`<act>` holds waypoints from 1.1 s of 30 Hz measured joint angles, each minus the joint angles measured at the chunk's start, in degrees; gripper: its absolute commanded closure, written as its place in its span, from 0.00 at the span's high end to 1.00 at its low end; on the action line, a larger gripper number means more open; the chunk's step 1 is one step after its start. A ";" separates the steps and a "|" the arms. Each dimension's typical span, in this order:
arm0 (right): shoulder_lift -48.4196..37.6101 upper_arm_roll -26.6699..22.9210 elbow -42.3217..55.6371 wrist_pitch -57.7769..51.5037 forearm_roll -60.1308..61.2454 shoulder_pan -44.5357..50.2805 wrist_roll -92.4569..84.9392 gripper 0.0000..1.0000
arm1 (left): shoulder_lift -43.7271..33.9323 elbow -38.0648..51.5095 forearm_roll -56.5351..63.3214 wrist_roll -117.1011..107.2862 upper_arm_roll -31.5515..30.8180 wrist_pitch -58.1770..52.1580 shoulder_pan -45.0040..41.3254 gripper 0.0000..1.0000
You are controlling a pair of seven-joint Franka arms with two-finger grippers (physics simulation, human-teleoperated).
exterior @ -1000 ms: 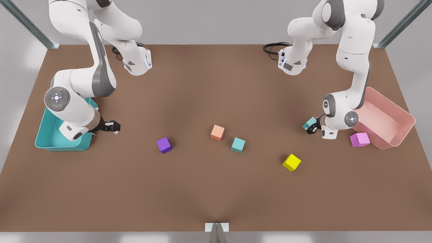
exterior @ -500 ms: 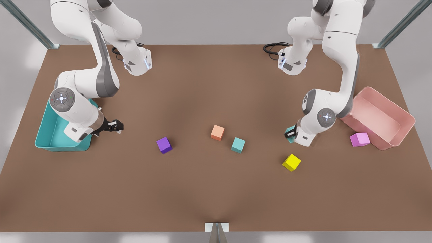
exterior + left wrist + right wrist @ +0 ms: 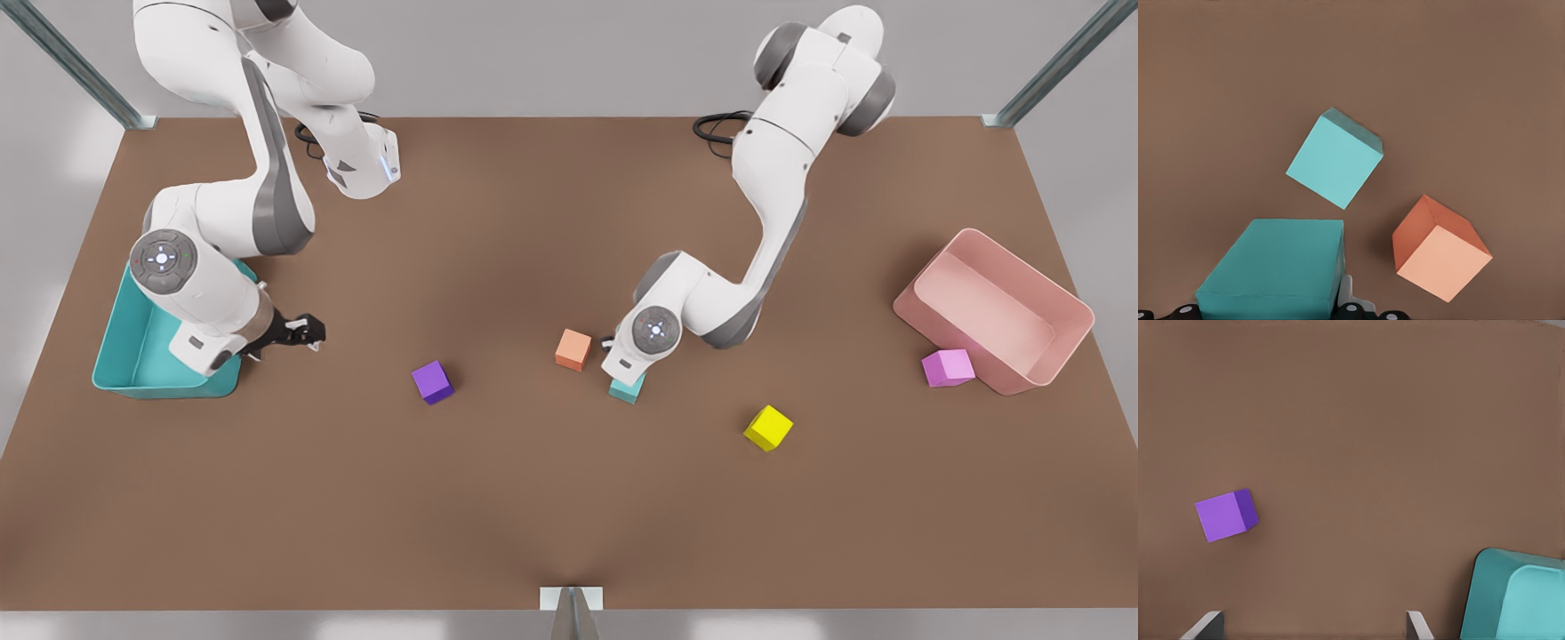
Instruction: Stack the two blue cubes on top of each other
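Left hand (image 3: 1271,313) closed around one blue cube (image 3: 1275,267), hovering above second blue cube (image 3: 1335,159) beside orange cube (image 3: 1439,250) on surface (image 3: 533,498). Right hand (image 3: 1313,627) spread wide, holding nothing, near teal bin (image 3: 1515,597).

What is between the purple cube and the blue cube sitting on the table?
In the front view, bare table lies between the purple cube and the resting blue cube; the orange cube sits just behind that line.
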 measured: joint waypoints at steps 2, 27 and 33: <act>1.63 -0.01 3.00 -0.97 0.02 -0.54 -0.34 1.00 | 1.45 1.52 0.36 -1.00 0.10 -0.27 0.87 0.49; 4.83 0.04 7.55 -4.31 0.21 0.35 -2.83 1.00 | 8.22 8.24 0.45 -6.86 -0.30 0.27 1.64 0.51; 8.87 0.39 13.71 -5.93 1.93 -1.91 -3.81 1.00 | 8.83 8.83 -0.62 -6.80 -0.26 1.06 1.58 1.00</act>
